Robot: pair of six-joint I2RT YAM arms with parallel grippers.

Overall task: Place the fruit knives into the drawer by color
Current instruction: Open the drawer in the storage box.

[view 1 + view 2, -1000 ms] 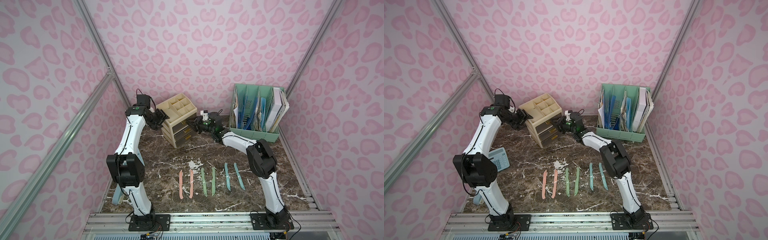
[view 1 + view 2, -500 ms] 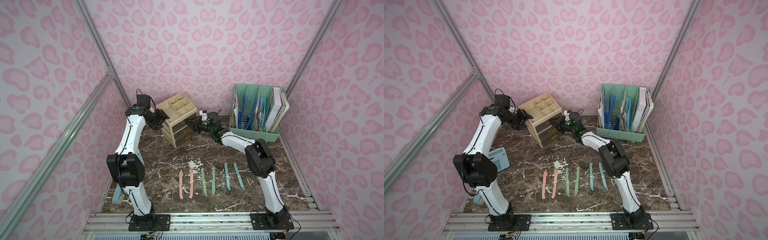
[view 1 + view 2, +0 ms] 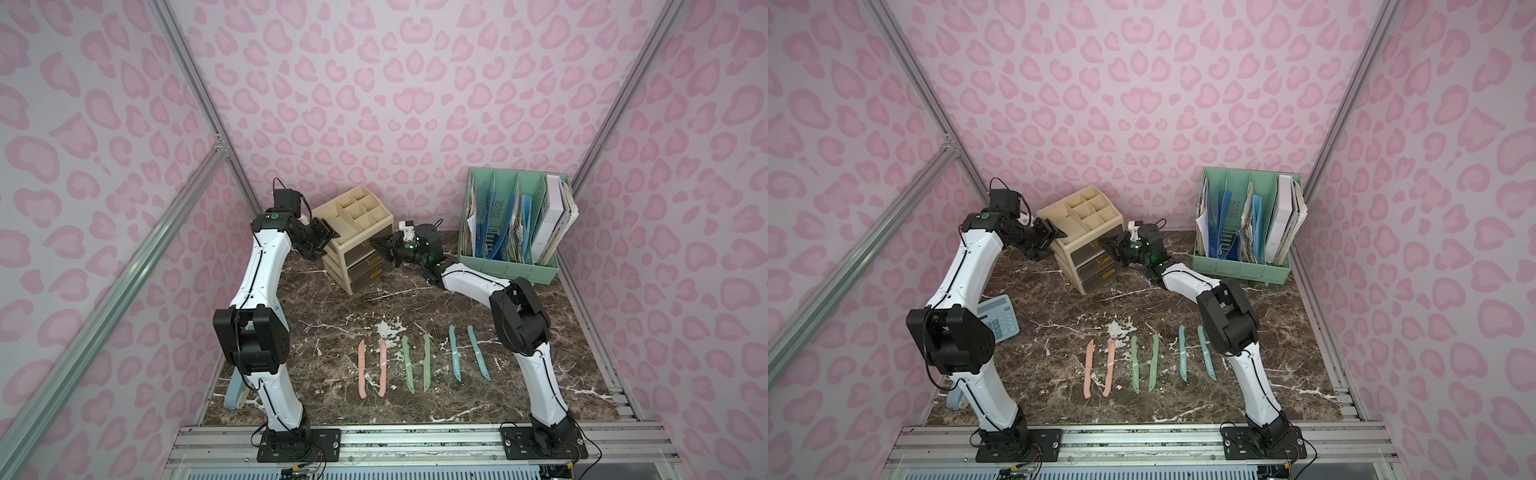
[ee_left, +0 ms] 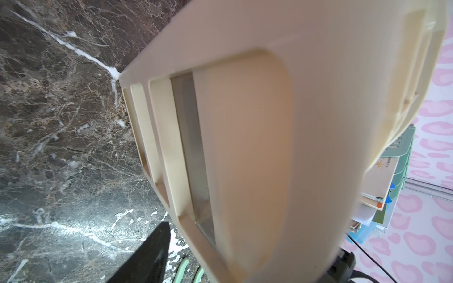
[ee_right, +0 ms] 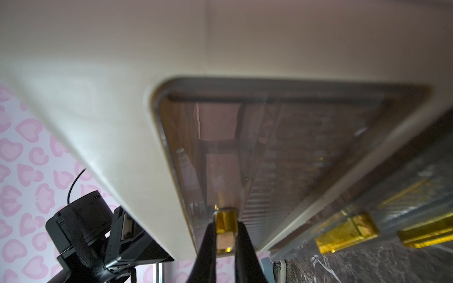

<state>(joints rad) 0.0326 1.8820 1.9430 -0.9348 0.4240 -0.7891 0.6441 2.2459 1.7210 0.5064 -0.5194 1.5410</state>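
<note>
both right fingers [image 5: 207, 247] have closed on the top drawer's [image 5: 282, 147] gold handle [image 5: 225, 224].

2 arms stretched forward; left gripper [image 3: 325, 235] agape, right gripper [image 3: 379, 242] clamping drawer handle [image 5: 224, 221].

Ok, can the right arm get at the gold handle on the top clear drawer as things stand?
Very likely yes: the right gripper looks closed on that small gold handle, one finger against each side, at the front of the cream plastic drawer organizer, and nothing blocks it.
</note>
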